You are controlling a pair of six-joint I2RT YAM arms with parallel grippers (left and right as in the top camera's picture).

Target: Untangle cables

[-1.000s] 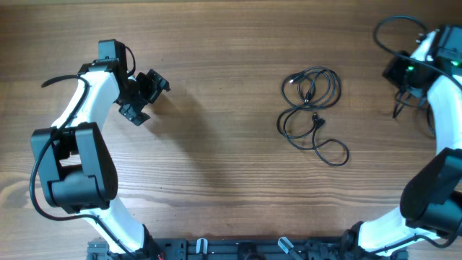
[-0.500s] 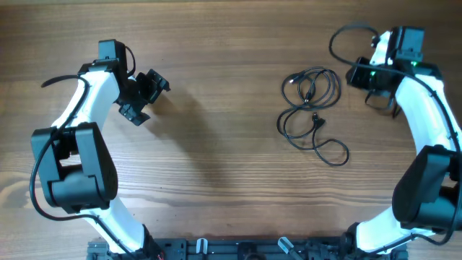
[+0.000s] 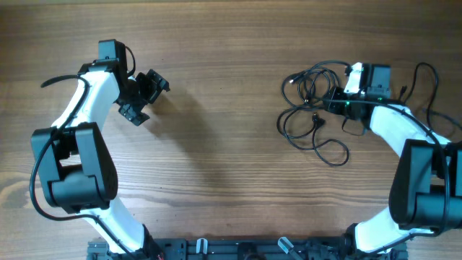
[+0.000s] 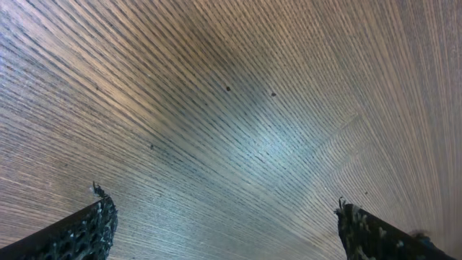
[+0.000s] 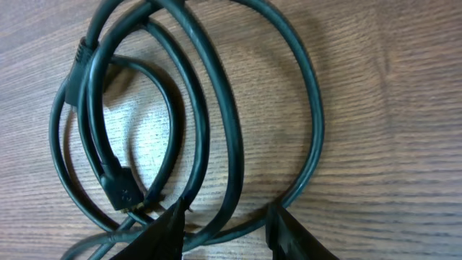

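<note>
**Inspector:** Location of the cables?

**Assistant:** The cables (image 3: 312, 108) lie flat on the right half of the table (image 3: 216, 166). They form a loose coil of overlapping loops, and one more loop trails toward the near edge. In the right wrist view several strands cross one another, and a plug (image 5: 119, 189) rests inside the coil, touching a strand.

**Inspector:** Right gripper?

**Assistant:** The right gripper (image 3: 334, 96) sits low at the right edge of the coil. Its fingers (image 5: 170, 231) stand moderately apart, one on each side of the outer strands. A gap shows on both sides of those strands, so nothing is clamped.

**Inspector:** Left gripper?

**Assistant:** The left gripper (image 3: 144, 95) is on the left half, well apart from the cables. Its jaws are spread wide, with the two tips at opposite edges of the left wrist view. Only bare wood grain shows between them, and it carries nothing.

**Inspector:** Contact with the wood?

**Assistant:** I cannot tell for either gripper.
</note>
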